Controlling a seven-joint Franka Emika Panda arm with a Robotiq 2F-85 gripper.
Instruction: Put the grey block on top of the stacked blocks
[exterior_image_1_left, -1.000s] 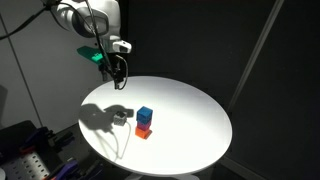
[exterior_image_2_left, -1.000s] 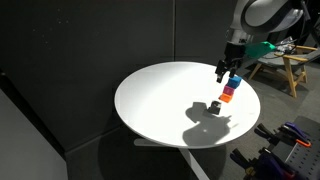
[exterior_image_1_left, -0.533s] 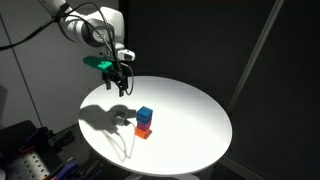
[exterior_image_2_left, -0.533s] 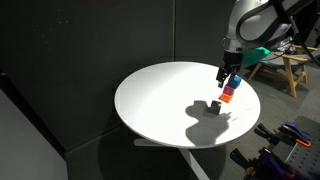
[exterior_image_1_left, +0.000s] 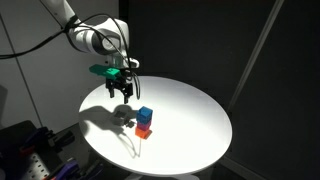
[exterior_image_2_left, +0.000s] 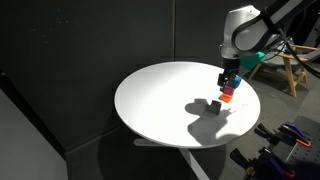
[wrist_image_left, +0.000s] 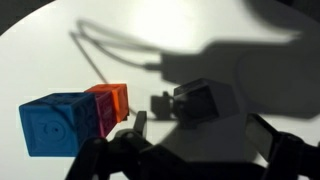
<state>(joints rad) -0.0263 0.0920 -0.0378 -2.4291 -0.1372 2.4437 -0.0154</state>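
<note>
The grey block (exterior_image_1_left: 123, 118) lies on the round white table (exterior_image_1_left: 190, 110) in the arm's shadow, just beside the stacked blocks (exterior_image_1_left: 145, 122), blue above orange-red. In the exterior view from the opposite side, the grey block (exterior_image_2_left: 214, 105) sits in front of the stack (exterior_image_2_left: 228, 94). My gripper (exterior_image_1_left: 122, 91) is open and empty, hanging above the grey block; it also shows in that opposite view (exterior_image_2_left: 229, 81). In the wrist view the grey block (wrist_image_left: 200, 100) lies between and beyond my open fingers (wrist_image_left: 200, 135), with the stack (wrist_image_left: 75, 118) to its left.
The table top (exterior_image_2_left: 160, 100) holds only these blocks. Dark curtains surround it. A wooden chair (exterior_image_2_left: 296, 68) stands behind the table at the edge of the view.
My gripper has come down from well above the table's edge but is still well above the grey block, staying open. The blocks have not moved.
</note>
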